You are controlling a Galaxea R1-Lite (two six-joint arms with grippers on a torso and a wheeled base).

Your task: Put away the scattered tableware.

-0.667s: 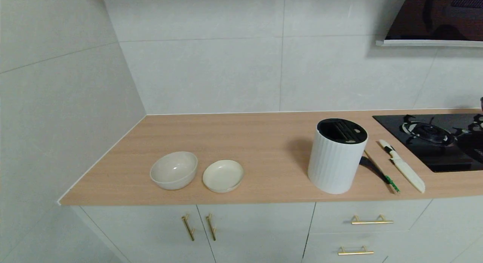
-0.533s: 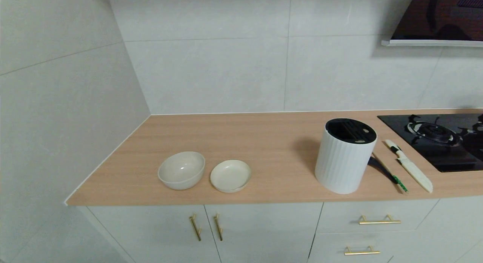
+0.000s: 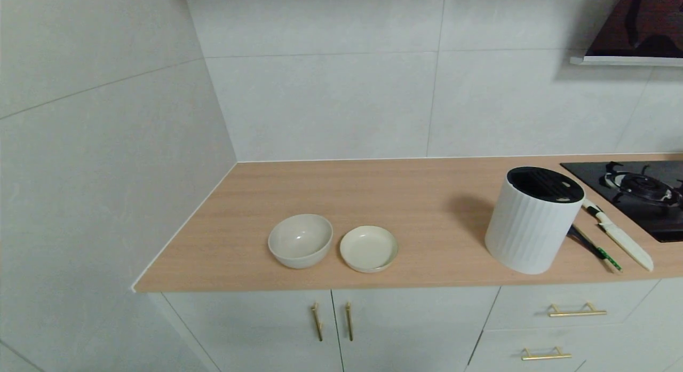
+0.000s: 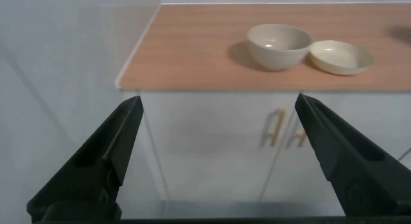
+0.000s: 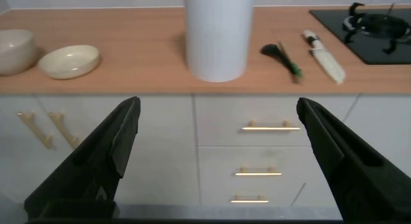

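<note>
One deep bowl [image 3: 300, 240] and one shallow dish [image 3: 368, 247] sit just beside each other near the front edge of the bench [image 3: 373, 196], toward the wall corner. Well apart on the right stands one white ribbed holder [image 3: 533, 220] with a black slotted top. Beyond it lie one pale knife [image 3: 619, 238] and a dark utensil [image 3: 589, 244] with a green-marked end. The utensil is partly hidden behind the holder, and I cannot tell whether it is one piece or two. One black hob [image 3: 640, 193] is cut off at the head view's edge. The left tool [image 4: 218, 99] is released, its jaws spread wide, and it faces the cabinets below the bowl. The right tool [image 5: 218, 102] is released too and faces the drawers below the holder.
</note>
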